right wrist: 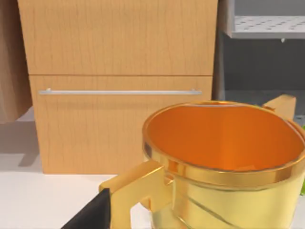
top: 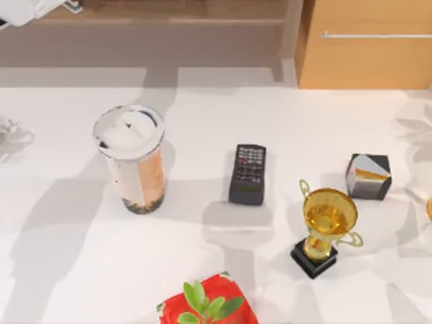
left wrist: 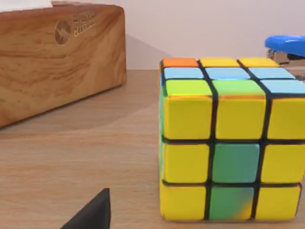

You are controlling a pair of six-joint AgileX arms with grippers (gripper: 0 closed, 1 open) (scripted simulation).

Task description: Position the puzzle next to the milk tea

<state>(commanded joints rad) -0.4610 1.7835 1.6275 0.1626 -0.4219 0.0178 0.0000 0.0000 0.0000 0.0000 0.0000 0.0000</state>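
The milk tea (top: 131,160), a tall clear cup with a white foamy top and dark pearls at its base, stands on the white table's left half. The puzzle (left wrist: 228,143), a twisty cube with mostly yellow and green squares facing the camera, rests on a wooden surface close in front of the left wrist camera. A dark edge of my left gripper (left wrist: 93,213) shows low in that view, apart from the cube. In the right wrist view a dark edge of my right gripper (right wrist: 93,213) sits just beside the golden trophy cup (right wrist: 224,162).
On the table lie a black remote (top: 248,173), the golden trophy (top: 327,229), a grey-black cube (top: 368,177) and a red pot with a plant (top: 206,305). A wooden box (left wrist: 57,57) and a blue object (left wrist: 286,46) flank the puzzle. A wooden drawer cabinet (top: 368,44) stands behind.
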